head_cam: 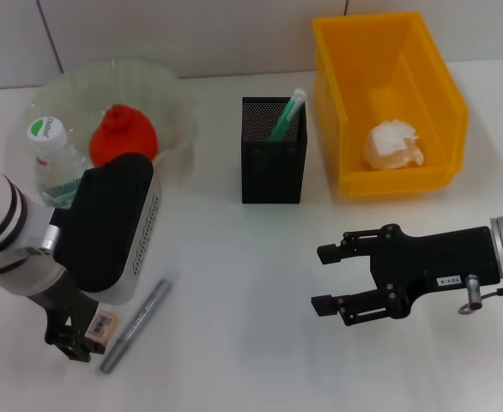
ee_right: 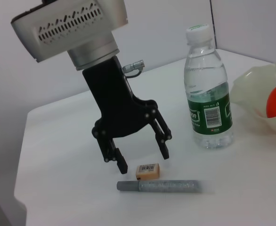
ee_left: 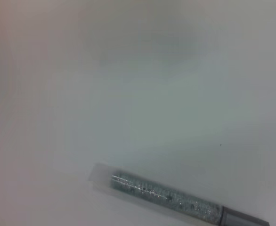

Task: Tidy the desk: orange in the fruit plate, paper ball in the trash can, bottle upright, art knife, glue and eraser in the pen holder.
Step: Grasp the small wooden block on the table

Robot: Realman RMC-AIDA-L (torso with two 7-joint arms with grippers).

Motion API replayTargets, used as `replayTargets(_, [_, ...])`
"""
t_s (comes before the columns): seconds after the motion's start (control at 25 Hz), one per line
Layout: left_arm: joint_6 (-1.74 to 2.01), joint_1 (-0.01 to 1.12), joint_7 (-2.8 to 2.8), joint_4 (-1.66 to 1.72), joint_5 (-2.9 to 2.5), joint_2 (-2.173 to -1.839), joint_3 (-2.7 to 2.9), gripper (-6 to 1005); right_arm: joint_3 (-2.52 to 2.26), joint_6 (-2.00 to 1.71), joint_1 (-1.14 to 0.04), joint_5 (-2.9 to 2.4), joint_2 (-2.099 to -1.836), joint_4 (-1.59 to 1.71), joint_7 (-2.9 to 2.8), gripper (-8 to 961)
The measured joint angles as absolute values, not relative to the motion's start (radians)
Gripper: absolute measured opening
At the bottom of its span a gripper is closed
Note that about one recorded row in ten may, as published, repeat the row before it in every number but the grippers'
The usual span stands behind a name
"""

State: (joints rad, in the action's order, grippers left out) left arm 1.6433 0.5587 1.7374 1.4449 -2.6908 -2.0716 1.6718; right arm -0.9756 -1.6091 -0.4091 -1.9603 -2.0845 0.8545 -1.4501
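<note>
Hovering open and empty over the eraser (ee_right: pixel 147 170), left gripper (ee_right: pixel 140 159); orange (head_cam: pixel 124 134), paper ball (head_cam: pixel 393 144), bottle (head_cam: pixel 56 157) done, glue (head_cam: pixel 135 324) pending; right gripper (head_cam: pixel 330 278) idle, open.

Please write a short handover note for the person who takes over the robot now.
Left gripper: open, just above the eraser, holding nothing.
Right gripper: open, empty, hovering over the table.
Done: orange in fruit plate, paper ball in trash can, bottle upright, one green item in pen holder.
Left: eraser, and the grey pen-shaped item lying beside it.
</note>
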Motion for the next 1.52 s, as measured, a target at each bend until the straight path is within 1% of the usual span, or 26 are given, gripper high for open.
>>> replayTargets(1.4, [1.592, 0.565, 1.71, 1.371, -2.697, -2.069, 1.671, 757, -0.989, -1.609, -0.419, -1.96, -2.085, 0.857, -1.462, 766])
replayTargets(1.52, [1.592, 0.564, 1.712, 1.371, -2.697, -2.069, 1.67, 665, -0.989, -1.609, -0.422, -1.96, -2.085, 0.858, -1.462, 766])
